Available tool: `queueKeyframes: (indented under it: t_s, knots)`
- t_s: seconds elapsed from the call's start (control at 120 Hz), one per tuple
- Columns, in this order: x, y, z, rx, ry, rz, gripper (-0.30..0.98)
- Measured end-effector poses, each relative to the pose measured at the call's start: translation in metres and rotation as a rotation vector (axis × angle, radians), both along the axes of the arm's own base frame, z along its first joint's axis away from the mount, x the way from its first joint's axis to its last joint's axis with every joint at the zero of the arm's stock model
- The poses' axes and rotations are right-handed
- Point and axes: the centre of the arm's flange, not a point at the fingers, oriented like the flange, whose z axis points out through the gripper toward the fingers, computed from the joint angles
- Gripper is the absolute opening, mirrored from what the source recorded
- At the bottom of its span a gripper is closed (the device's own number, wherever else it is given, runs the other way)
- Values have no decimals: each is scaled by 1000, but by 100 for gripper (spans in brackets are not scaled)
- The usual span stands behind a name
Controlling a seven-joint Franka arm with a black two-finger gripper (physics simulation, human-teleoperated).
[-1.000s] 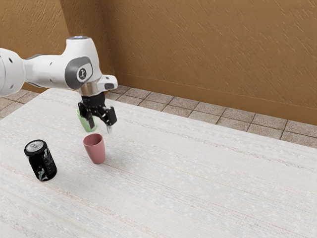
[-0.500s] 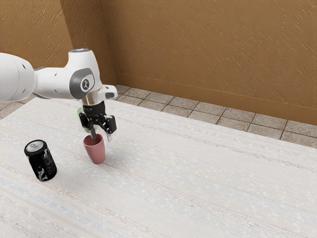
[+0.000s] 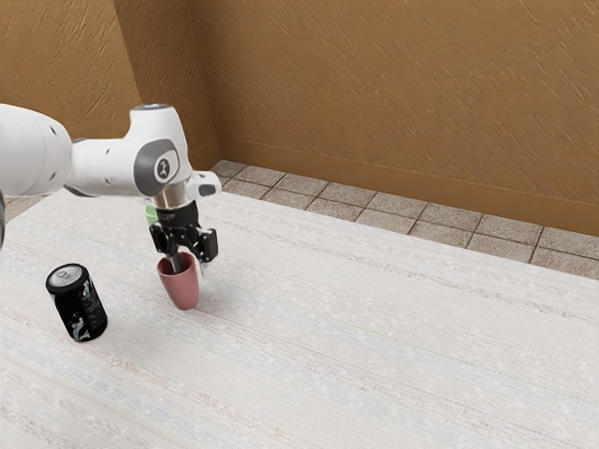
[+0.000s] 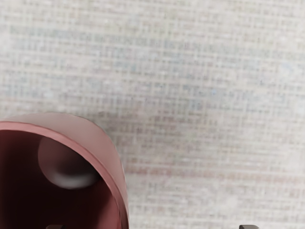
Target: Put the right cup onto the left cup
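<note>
Straddling one wall of the pink cup (image 3: 185, 292), claw (image 3: 190, 268) spread, one finger inside, one outside

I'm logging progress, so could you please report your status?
Claw open, astride rim of pink cup; pink cup upright, not on green cup; black can stands apart.

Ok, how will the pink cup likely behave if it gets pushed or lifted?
The pink cup will probably stay stiff, since its rim keeps a smooth, even curve. It's hollow with a fairly thin wall, so I'd expect it to be light. It narrows toward the base, so a nudge near the top could tip it.
</note>
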Motion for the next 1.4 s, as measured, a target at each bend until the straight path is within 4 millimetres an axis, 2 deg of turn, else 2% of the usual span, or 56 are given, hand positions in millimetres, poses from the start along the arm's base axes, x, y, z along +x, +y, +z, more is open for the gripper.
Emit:
queueKeyframes:
  t_s: [0.767, 1.092, 1.4]
  knots:
    - [1, 1, -5, 1, 11, 4, -3]
    - [1, 2, -5, 7, 14, 10, -10]
    - [-1, -1, 10, 5, 14, 7, -10]
